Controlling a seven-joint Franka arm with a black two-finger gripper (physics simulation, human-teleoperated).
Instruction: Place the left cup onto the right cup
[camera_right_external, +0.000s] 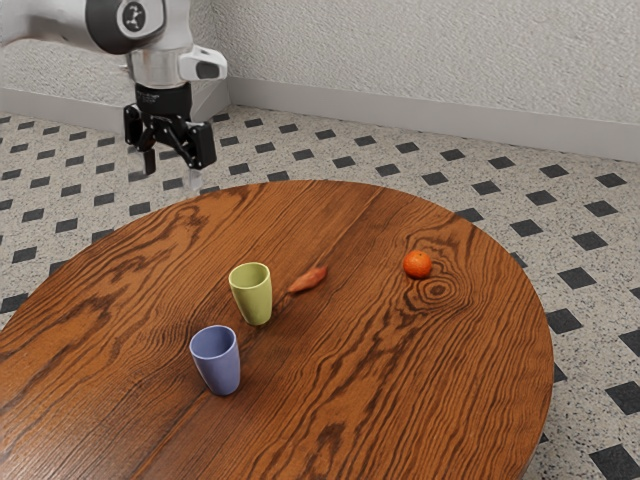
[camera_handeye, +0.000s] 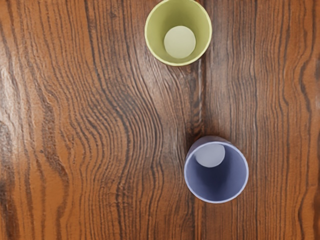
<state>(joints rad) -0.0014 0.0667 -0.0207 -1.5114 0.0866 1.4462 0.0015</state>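
Woodgrain table (camera_right_external: 400, 380), green cup (camera_right_external: 251, 292), blue cup (camera_right_external: 216, 359)

Table: round top (camera_right_external: 400, 390) of glossy reddish-brown wood with bold dark grain and a knot whorl toward the exterior view's right.
Wall: pale grey (camera_right_external: 450, 50), with a rough, speckled plaster texture, running along the back.
Baseboard: plain light strip (camera_right_external: 430, 116) where the wall meets the floor.
Floor: pale speckled tiles (camera_right_external: 560, 205) with small black squares set in a regular pattern.
Light: soft and even, with faint shadows.
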